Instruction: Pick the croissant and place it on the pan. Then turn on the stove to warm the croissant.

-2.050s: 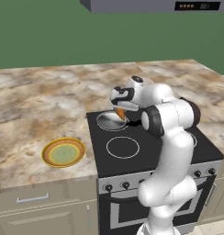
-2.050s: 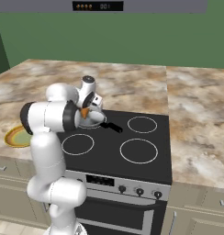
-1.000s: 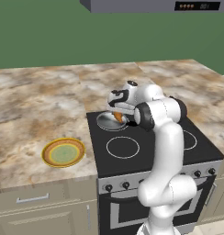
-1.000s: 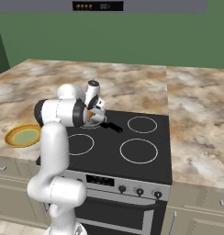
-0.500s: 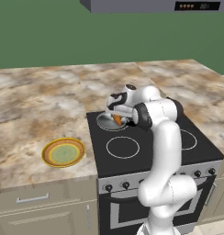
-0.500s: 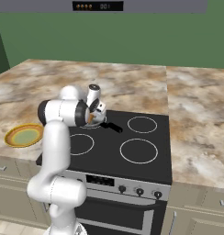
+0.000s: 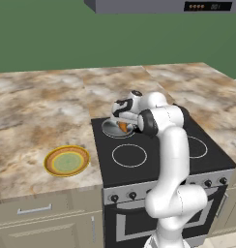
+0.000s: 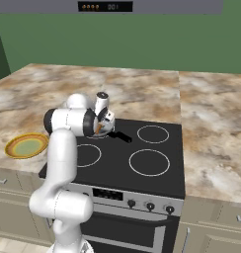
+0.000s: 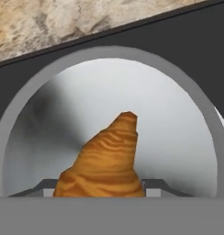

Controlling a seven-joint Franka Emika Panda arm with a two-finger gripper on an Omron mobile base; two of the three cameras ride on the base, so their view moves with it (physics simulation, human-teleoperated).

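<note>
End effector clamped on the croissant, low over the silver pan on the stove.

The setting is a rendered home kitchen. A black glass stove with four ringed burners and a front row of knobs sits over an oven door. A mottled stone surface runs either side above beige cabinet drawers. A range hood hangs against a green wall.
</note>
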